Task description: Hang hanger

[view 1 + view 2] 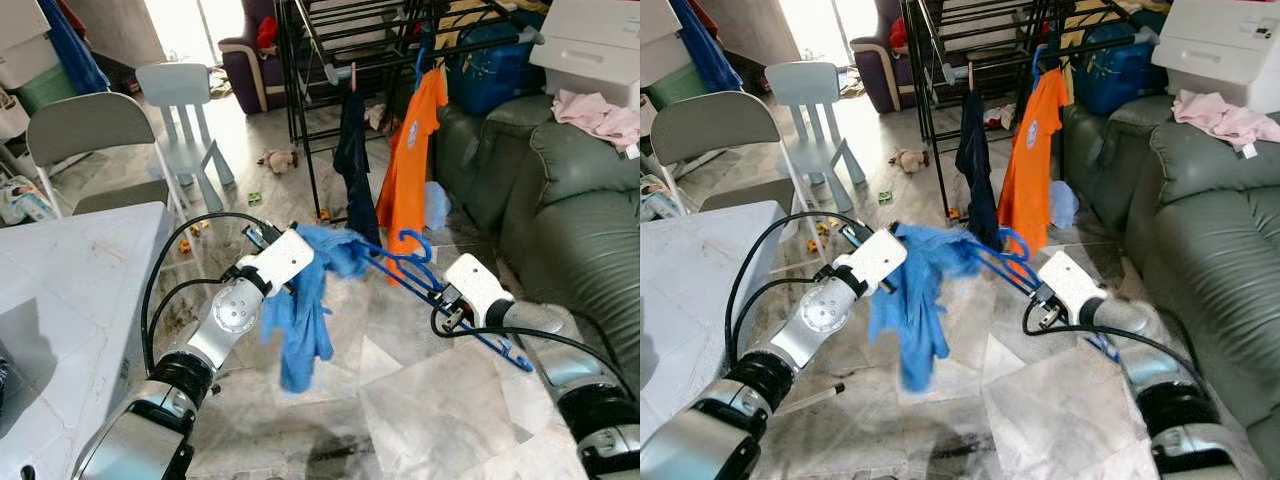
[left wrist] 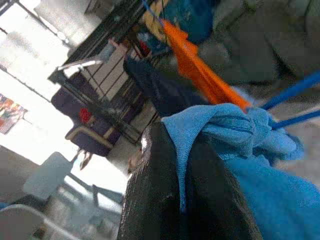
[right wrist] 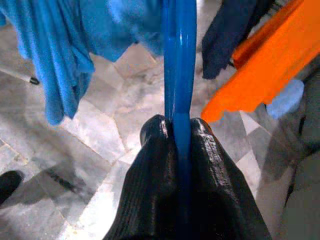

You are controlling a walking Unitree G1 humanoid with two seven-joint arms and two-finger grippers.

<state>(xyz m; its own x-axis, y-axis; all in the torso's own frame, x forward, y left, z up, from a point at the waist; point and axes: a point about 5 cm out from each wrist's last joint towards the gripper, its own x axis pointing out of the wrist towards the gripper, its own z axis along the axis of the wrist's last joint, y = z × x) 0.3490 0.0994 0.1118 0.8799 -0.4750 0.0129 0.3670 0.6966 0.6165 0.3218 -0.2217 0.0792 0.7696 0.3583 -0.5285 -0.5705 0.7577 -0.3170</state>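
Right wrist view: hanger [image 3: 179,60] clamped between right gripper [image 3: 181,131] fingers. Blue shirt [image 1: 300,310] pinched by left gripper [image 2: 186,150], partly draped on hanger, held near drying rack [image 1: 330,40]. Step judged: dressing hanger. Next: shirt seated fully, hook lifted onto rack bar.

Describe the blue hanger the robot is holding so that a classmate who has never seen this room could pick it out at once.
Start at the black drying rack beside the green sofa, where an orange shirt and a dark garment hang. In front of them, over the tiled floor, the right claw grips the blue plastic hanger. Unlike those hung clothes, it is off the rack, with a blue cloth the left claw pinches.
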